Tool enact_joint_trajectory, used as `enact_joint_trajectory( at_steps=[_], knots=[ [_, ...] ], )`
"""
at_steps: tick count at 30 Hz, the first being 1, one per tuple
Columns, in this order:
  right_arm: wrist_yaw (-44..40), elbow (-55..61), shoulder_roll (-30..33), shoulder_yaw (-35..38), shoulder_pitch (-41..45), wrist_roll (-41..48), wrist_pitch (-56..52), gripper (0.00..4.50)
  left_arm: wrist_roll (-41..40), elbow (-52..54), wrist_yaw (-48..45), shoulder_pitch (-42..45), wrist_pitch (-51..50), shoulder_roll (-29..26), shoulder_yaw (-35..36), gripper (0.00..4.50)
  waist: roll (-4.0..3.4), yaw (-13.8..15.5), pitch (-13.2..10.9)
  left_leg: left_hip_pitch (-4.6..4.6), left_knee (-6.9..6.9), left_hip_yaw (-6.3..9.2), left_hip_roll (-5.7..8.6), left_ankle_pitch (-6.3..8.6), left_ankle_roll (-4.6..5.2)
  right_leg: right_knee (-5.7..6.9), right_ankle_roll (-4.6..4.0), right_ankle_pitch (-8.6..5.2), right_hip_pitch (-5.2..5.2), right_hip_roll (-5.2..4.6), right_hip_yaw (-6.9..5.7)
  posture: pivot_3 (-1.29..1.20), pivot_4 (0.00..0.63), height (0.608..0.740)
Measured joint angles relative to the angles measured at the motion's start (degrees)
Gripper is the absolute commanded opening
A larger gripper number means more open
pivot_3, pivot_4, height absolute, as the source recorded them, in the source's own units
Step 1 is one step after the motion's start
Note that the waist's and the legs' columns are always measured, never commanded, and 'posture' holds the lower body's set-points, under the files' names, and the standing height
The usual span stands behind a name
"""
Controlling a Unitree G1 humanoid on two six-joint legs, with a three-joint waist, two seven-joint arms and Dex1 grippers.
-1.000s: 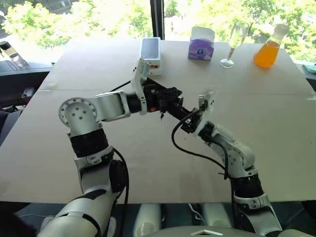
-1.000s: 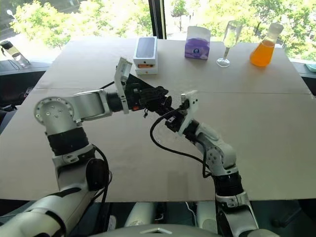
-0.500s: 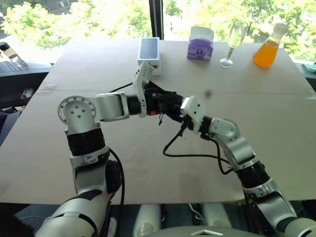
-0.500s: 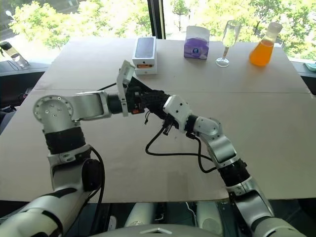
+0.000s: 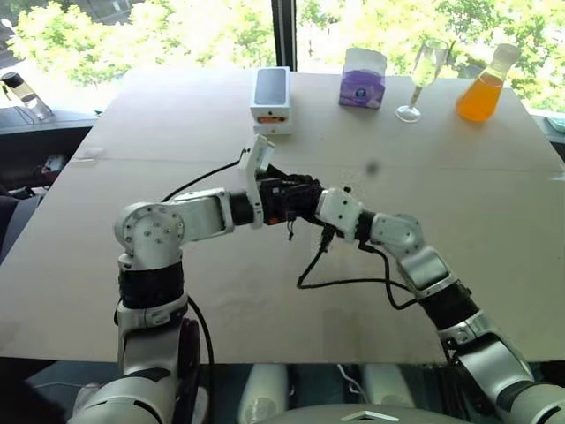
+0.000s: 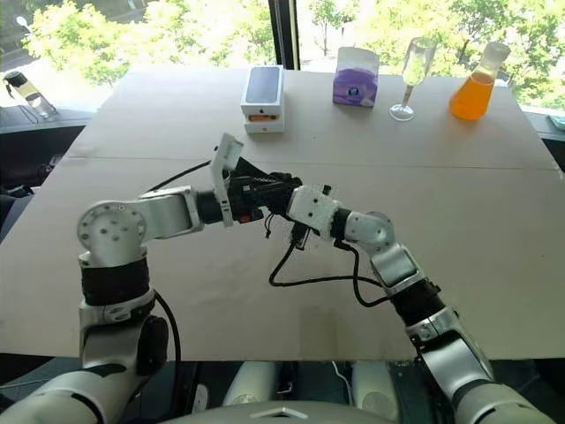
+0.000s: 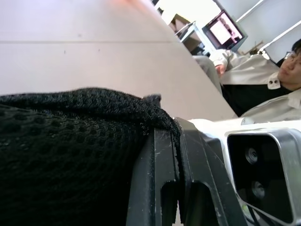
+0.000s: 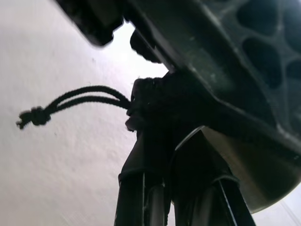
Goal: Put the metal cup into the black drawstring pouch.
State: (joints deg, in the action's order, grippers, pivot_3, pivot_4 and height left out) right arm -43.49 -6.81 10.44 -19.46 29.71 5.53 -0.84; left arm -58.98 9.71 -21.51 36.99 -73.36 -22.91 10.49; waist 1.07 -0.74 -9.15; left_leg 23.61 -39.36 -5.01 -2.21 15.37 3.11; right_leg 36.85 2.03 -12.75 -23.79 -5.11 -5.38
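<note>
Above mid-table, the left gripper (image 5: pixel 296 199) is clamped tight on the black drawstring pouch (image 7: pixel 70 150), whose long axis runs roughly from nine to three o'clock, mouth toward the right gripper (image 5: pixel 320 205). That gripper is nearly closed, pinching the pouch's mouth beside its knotted cord (image 8: pixel 70 101). A curved metallic edge, perhaps the metal cup (image 8: pixel 244 179), shows just beside the fabric. Toward twelve o'clock stand a white phone box (image 5: pixel 270 99), purple tissue box (image 5: pixel 362 78), stemmed glass (image 5: pixel 420 78) and orange flask (image 5: pixel 484 87).

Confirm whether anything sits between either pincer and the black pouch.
Nothing visible does. The left pincer and the right pincer are both shut directly on the black drawstring pouch fabric, held above the table.
</note>
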Motion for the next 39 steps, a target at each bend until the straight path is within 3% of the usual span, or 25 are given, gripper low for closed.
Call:
enact_joint_trajectory(
  at_steps=[6,10,18,26,34,39],
  knots=[
    [-1.1,3.5,-1.4,0.5,-1.2,4.0,-5.1,0.08,5.0,-3.1,-3.1,0.3,5.8,-3.1,0.0,0.00,-0.06,-0.1,0.0,0.01,0.01,0.01,0.00,0.00,0.00,0.00,0.00,0.00,-0.02,0.03,0.00,0.00,0.150,0.737],
    [-1.3,3.9,2.0,-3.0,0.3,-2.5,-0.9,0.08,7.5,-6.3,-3.4,1.5,6.4,-3.5,-0.5,0.00,-0.07,0.2,0.0,0.03,0.00,0.01,0.05,0.01,0.02,-0.02,0.01,-0.01,-0.02,-0.02,-0.01,0.00,0.150,0.737],
    [-1.1,-1.6,2.9,-3.5,3.9,-8.9,7.0,0.08,7.4,-9.1,-1.1,7.3,2.2,1.7,0.5,0.00,-0.06,-0.2,-0.1,0.03,0.02,0.02,-0.01,0.00,0.01,-0.02,0.01,-0.01,-0.04,0.05,-0.03,0.00,0.150,0.737],
    [1.2,-3.0,-8.4,6.5,1.5,7.0,-6.3,0.08,1.7,-9.8,0.9,7.5,-4.5,2.9,8.0,0.00,-0.07,0.2,-0.1,0.07,0.00,0.11,0.01,-0.01,0.00,-0.03,0.01,0.00,0.00,-0.03,-0.09,0.00,0.150,0.737],
    [1.4,-1.8,-10.0,10.6,0.4,14.9,-12.7,0.08,-3.2,-4.0,2.1,3.9,-8.9,2.3,9.7,0.00,-0.11,-0.2,-0.1,0.05,0.03,0.13,-0.01,-0.01,-0.01,0.00,0.00,0.00,-0.02,0.01,-0.07,0.00,0.150,0.737],
    [1.5,-1.3,-11.9,11.6,-0.2,19.6,-16.8,0.08,-3.8,5.1,0.3,-2.6,-7.2,-1.5,7.5,0.00,-0.13,-0.3,-0.1,0.03,0.08,0.10,-0.02,0.00,-0.01,0.01,-0.01,0.00,-0.03,0.00,-0.03,0.00,0.150,0.737]
  ],
)
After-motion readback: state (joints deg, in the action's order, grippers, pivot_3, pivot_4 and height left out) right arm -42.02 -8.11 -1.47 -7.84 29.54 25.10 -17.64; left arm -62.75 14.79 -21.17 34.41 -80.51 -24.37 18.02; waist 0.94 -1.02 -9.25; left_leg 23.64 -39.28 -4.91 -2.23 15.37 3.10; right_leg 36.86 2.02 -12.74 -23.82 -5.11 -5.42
